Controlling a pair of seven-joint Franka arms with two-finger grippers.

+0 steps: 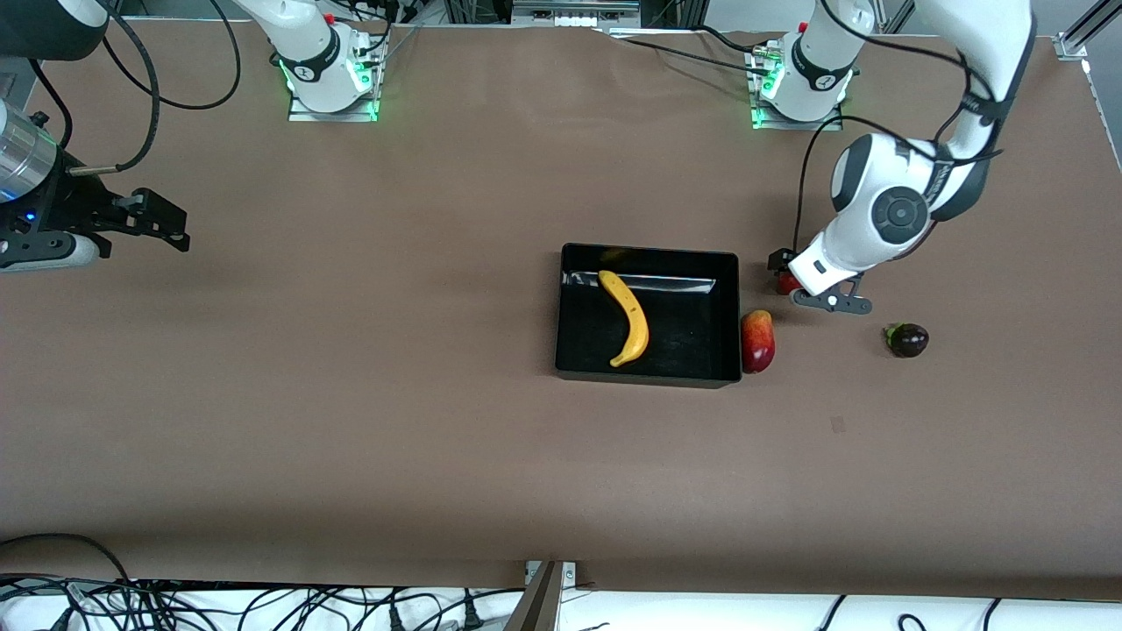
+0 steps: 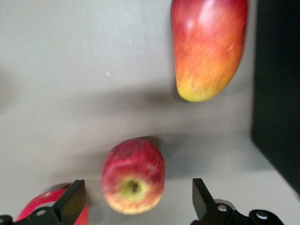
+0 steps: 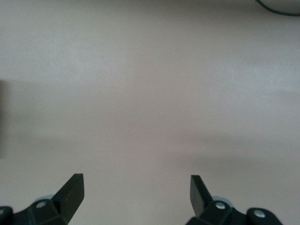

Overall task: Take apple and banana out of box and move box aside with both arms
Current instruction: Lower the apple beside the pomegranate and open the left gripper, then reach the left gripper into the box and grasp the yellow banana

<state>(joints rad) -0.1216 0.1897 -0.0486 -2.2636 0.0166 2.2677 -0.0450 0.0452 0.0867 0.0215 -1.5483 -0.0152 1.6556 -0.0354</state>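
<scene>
Your left gripper (image 2: 136,201) sits low over the bench (image 1: 351,421), just off the box's (image 1: 647,377) short wall toward the left arm's end, with its jaws spread wide and gripping nothing. Between the fingers (image 2: 72,201) you see the apple (image 2: 133,176), resting on the bench with its yellowish stem dimple facing the wrist camera; neither finger touches it. A second red fruit (image 2: 51,206) peeks out right beside one finger (too little of it shows to name). Ahead of the gripper lies a red and yellow mango (image 2: 208,47), close against the box's outer wall.

The banana (image 1: 628,317) lies inside the black box, running roughly across its width. A dark purple fruit with a green top (image 1: 908,339) sits on the bench near the gripper, on the side away from the box.

Your right gripper (image 3: 136,199) waits well apart from all this, over bare bench at the right arm's end, its jaws also wide apart and empty.
</scene>
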